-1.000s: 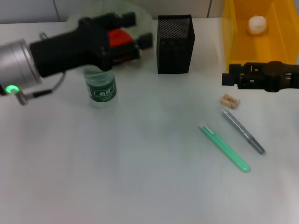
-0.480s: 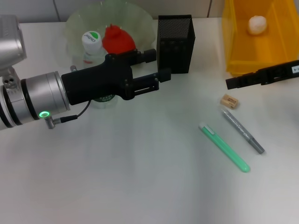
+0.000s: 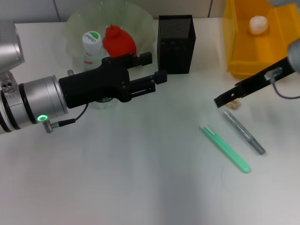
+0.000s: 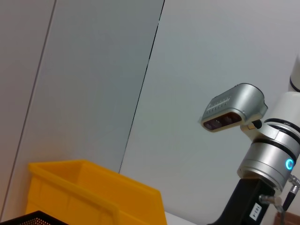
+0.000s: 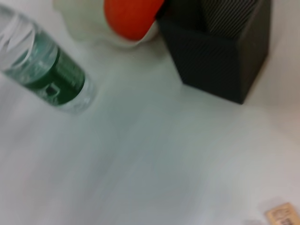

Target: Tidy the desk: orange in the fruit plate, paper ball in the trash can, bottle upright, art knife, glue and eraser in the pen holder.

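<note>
The eraser [image 3: 231, 102] sits flat on the desk, right under the tip of the right gripper [image 3: 224, 99], which hangs low over it and partly covers it from the head camera. Whether those fingers are spread or closed, I cannot tell; they show only as a dark edge-on bar. In the right wrist view the eraser [image 5: 282, 214] just peeks in at the frame's corner, so by my read the gripper is not yet centred over it.

Just on the near side of the tip lies the grey pen-like tool [image 3: 243, 132], and nearer to me the green one [image 3: 225, 147], both lying loose and close enough to get nudged. My call: drop straight down on the little block, fingers across its short sides, and keep clear of that grey tool's near end. It is small and flat, so a shallow pinch could slip.

Well off to the far side of the tip stands the pen holder [image 3: 176, 44], open top up, the likely drop point. The left gripper [image 3: 153, 69] hovers beside it with its fingers apart and nothing in them.

3 jobs look settled: bottle [image 3: 94, 51] upright, orange [image 3: 119, 41] in the fruit plate [image 3: 140, 18], paper ball [image 3: 258, 24] in the trash can [image 3: 286, 28].
</note>
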Controlling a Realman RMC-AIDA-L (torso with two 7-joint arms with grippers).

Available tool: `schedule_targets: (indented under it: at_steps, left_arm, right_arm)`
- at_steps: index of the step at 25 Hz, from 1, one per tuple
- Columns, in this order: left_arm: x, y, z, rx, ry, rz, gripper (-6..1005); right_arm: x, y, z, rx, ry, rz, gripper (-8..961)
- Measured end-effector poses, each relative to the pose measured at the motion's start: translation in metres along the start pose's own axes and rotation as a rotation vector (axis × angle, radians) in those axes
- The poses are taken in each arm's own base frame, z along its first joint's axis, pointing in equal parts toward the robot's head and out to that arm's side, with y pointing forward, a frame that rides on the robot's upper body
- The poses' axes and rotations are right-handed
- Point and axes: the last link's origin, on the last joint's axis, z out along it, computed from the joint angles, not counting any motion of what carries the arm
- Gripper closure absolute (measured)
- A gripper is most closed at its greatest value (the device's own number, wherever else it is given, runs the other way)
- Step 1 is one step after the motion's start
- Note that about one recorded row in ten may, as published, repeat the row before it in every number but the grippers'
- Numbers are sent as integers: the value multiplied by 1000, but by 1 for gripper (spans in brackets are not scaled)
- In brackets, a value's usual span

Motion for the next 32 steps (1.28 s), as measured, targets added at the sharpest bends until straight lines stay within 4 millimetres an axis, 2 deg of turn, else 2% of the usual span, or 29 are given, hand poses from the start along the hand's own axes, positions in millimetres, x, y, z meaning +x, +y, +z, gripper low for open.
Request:
schedule_targets:
  at_steps: [5, 11, 20, 32]
  left_arm:
    - [0, 0, 0, 0, 0, 0, 316]
    - [1, -2, 3, 6, -4, 5, 316]
    - [3, -3, 4, 3, -3, 4, 316]
    - [4, -3, 5, 5, 2, 6, 317]
  right_arm:
    - [-1, 15, 9, 2, 80, -62, 195]
    - [-4, 25, 22, -3, 146, -94, 196]
    - [-9, 37, 55, 41, 228, -155, 198]
    - [-13, 39, 65, 77, 243, -174, 237]
